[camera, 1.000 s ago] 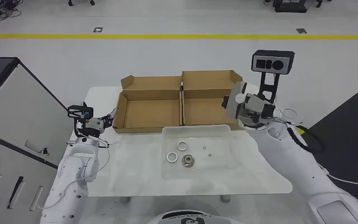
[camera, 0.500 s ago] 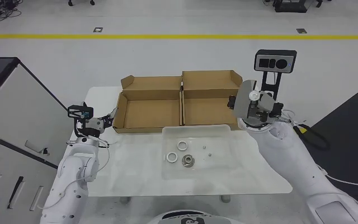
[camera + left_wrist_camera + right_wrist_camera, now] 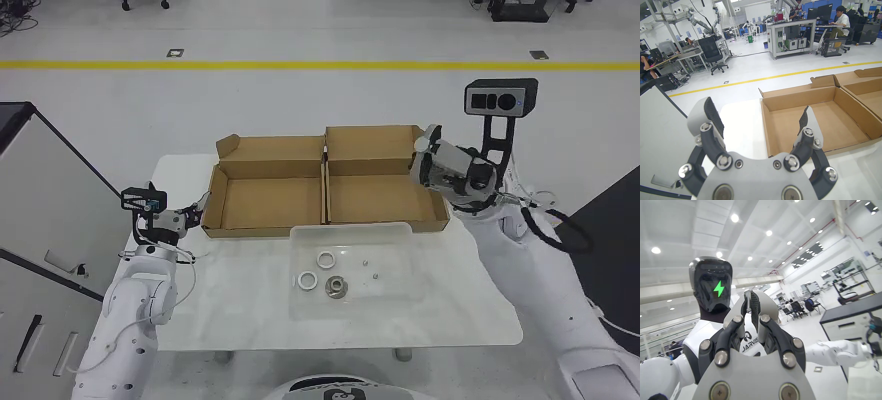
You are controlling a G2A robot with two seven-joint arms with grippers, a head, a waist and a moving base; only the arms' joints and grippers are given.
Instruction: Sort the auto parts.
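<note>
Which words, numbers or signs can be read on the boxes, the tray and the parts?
None. The two cardboard boxes are plain brown; the clear tray and the parts in it bear no legible mark.
Posters in the room behind are too small to read.

Table (image 3: 460,300): left box (image 3: 265,205), right box (image 3: 375,200), tray (image 3: 390,295)

two specks (image 3: 367,265) in the tray (image 3: 350,229): too small to identify. right hand (image 3: 749,297) hides most of a threaded part (image 3: 748,302).
</note>
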